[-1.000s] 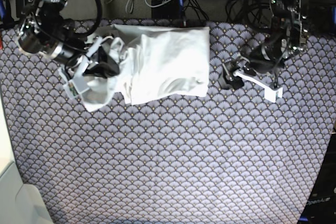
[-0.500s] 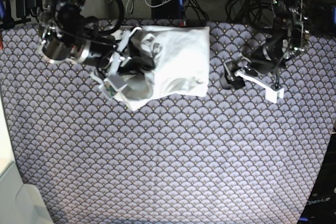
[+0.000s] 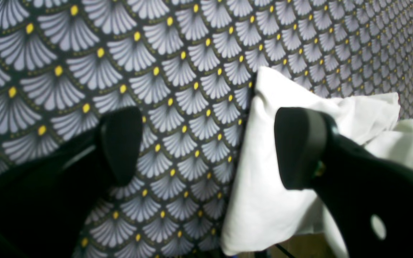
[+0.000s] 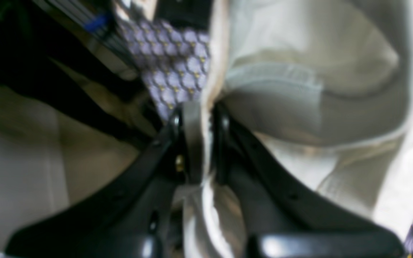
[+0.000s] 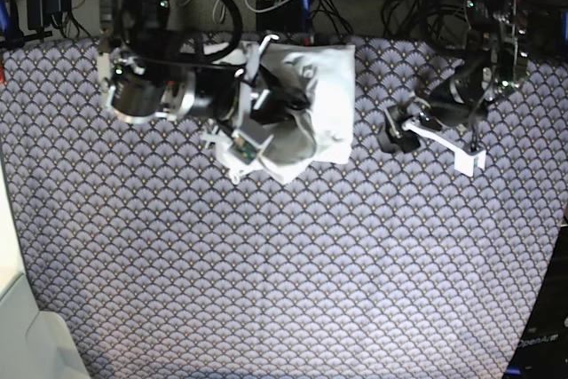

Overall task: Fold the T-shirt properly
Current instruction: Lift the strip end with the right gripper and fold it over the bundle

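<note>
Pinched shut on a hemmed fold of the plain white, short-sleeved soft cloth T-shirt (image 5: 311, 108): the right gripper (image 5: 251, 122), black-jawed, over the garment's right half in the base view, lifted cloth draped over its jaws. Spread at the far middle of the purple-grey scallop-patterned cloth (image 5: 284, 264): the T-shirt itself, bunched into a compact block. Standing wide open and holding nothing, well apart to the shirt's right in the base view: the left gripper (image 5: 426, 130), one black jaw over the pattern, the other over the white edge in its wrist view.

Judged light, limp and quick to crease; no stiffness to hold a fold unaided. Best taken at a hem or seam, where doubled fabric gives the jaws something firm.

Against a second ago: right arm swung in over the shirt, the left flap carried across onto the body, outline narrower. Left arm barely shifted.
</note>
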